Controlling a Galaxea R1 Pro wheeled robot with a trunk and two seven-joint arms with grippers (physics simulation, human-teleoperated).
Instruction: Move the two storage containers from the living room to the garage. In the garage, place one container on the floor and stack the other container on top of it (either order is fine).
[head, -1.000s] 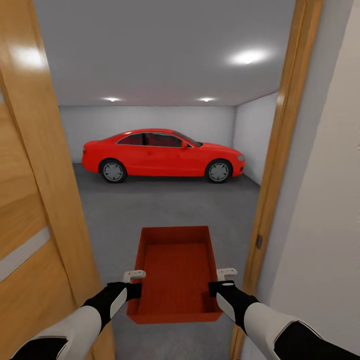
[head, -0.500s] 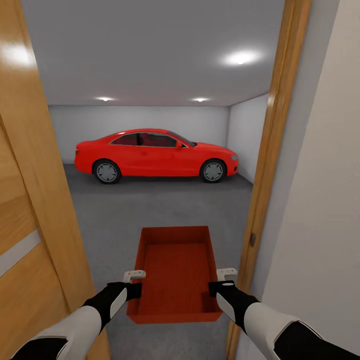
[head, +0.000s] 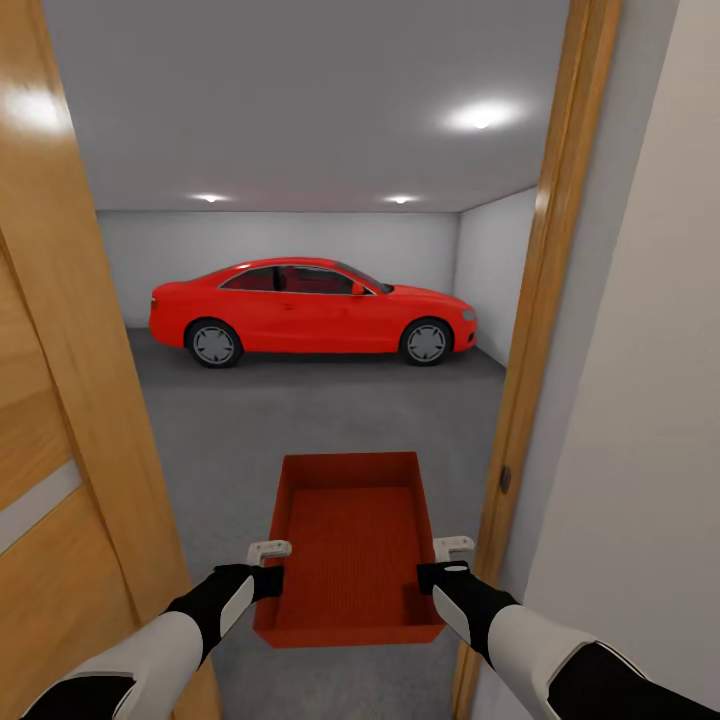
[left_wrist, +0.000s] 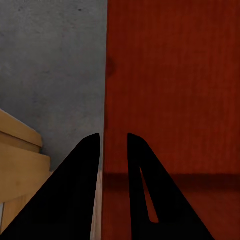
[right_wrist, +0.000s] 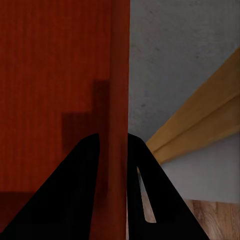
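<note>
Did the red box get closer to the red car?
Not noticeably. The storage container sits at the same spot in the head view between both grippers; the red car shifted only slightly as the camera moved.

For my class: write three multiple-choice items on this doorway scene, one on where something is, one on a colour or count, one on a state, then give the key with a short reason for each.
1. Where is the storage container?
A. On the garage floor beside the car
B. Held up between the two grippers in the doorway
C. On a shelf on the wall

2. What colour is the car parked in the garage?
A. Blue
B. White
C. Red

3. How does the right gripper stand on the container?
A. Shut on its side wall
B. Open above it
C. Resting inside on its bottom

Key: 1 B, the left gripper and the right gripper hold its two long walls between the door and the door frame. 2 C, the car's body is red. 3 A, the right wrist view shows one finger on each side of the wall.
</note>
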